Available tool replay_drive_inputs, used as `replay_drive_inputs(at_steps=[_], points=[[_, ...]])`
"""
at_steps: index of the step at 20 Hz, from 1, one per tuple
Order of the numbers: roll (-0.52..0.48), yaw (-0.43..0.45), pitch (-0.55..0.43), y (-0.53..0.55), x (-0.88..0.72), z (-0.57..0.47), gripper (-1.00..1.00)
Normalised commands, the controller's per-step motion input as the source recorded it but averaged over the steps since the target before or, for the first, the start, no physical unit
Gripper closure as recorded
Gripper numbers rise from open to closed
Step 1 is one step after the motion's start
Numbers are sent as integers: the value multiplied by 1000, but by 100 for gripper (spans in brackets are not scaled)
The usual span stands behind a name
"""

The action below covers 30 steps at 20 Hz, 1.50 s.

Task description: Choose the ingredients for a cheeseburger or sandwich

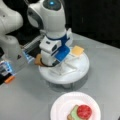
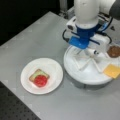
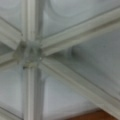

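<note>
In a front view the bread square [image 2: 32, 77] sat at the far left, well away from the jaws, on the white round plate [image 2: 51, 66]. On it lay the green lettuce [image 2: 38, 73], and the red tomato round [image 2: 40, 80] topped the stack, so the sandwich [image 2: 39, 77] stood three layers high on the plate. In a front view the same sandwich [image 1: 80, 112] showed at the bottom, below the jaws and well apart from them, its plate [image 1: 61, 103] cut by the frame edge.

Further right came the white divided tray [image 2: 75, 72], a round dish split by raised ribs into wedge compartments. The gripper [image 2: 90, 51] hung low over the tray's middle, beneath the blue bracket of the wrist; in a front view the gripper [image 1: 58, 63] was likewise down among the ribs. Whether the jaws were open or closed could not be told, nor whether anything was between them.

The wrist view showed only the tray's ribs [image 3: 72, 42] meeting at a hub [image 3: 28, 52], with a thin brown strip at the bottom edge.

To the right of the jaws in a front view lay the yellow-orange cheese square [image 2: 112, 70] in an outer compartment, and above it, near the tray's rim, the dark brown patty round [image 2: 114, 51]. In a front view the cheese square [image 1: 77, 50] sat just beside the wrist, at the tray's far edge.
</note>
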Motion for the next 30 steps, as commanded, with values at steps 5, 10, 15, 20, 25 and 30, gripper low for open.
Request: replay_drive_inputs(at_steps=[5,10,15,20,25,30], points=[[-17,-96,-68,253,-83,-95,-100],[13,-95,-37,264,-120,-57,-100],[27,-71,-58,207,-137,-97,-100],[47,-25,-87,44,-142,-128,-100],[57,14,-121,-47,-121,-126,-100],[65,28,-148,-64,-112,-151,-100]])
